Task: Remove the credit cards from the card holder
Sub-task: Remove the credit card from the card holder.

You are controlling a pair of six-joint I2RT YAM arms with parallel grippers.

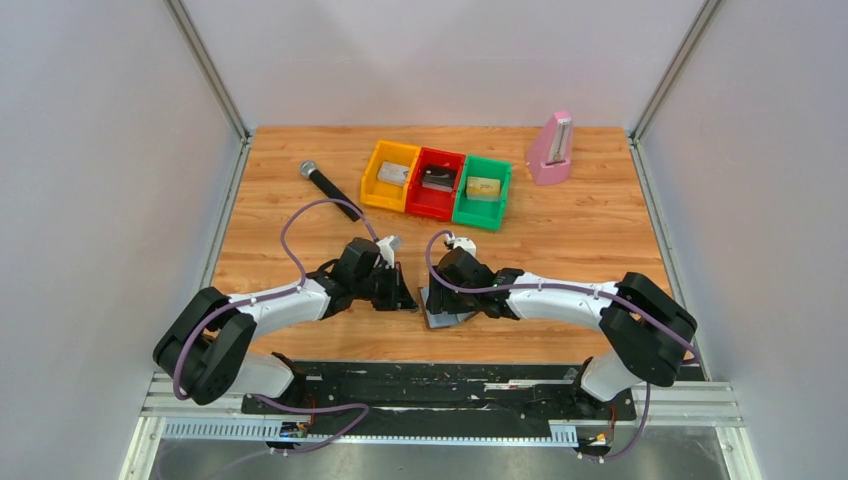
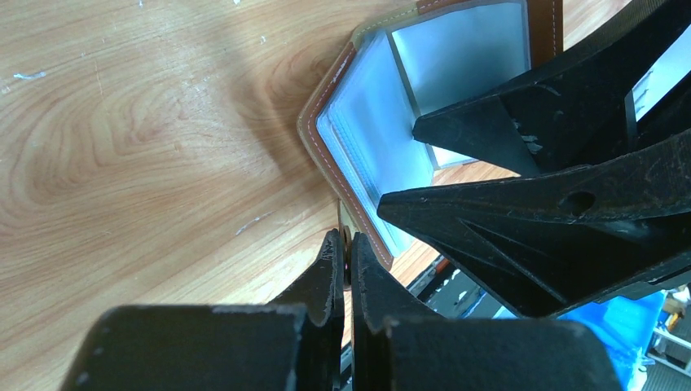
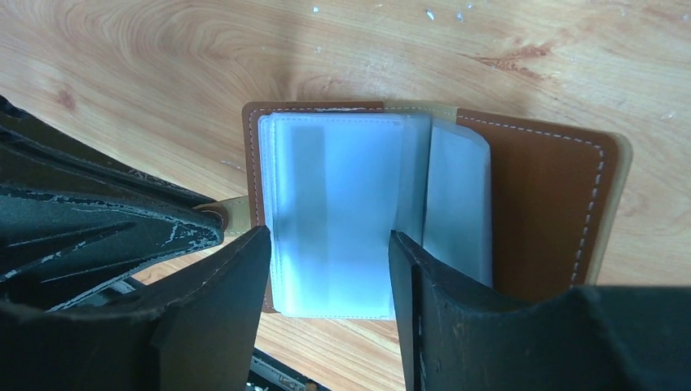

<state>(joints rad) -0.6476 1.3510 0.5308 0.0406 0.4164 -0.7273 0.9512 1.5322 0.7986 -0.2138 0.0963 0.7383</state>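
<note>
The card holder (image 1: 447, 315) lies open on the table between my two grippers, near the front edge. In the right wrist view its frosted light-blue sleeves (image 3: 342, 204) are stacked on the left half and the brown inner cover (image 3: 546, 204) is bare on the right. My left gripper (image 2: 345, 248) is shut on the holder's thin tan strap at its left edge. My right gripper (image 3: 326, 273) is open, its fingers straddling the sleeve stack from above. I cannot tell whether a card is inside the sleeves.
Yellow (image 1: 390, 175), red (image 1: 436, 183) and green (image 1: 482, 191) bins stand in a row at the back, each with a flat card-like item inside. A black microphone (image 1: 328, 183) lies at the back left. A pink metronome (image 1: 551, 148) stands at the back right.
</note>
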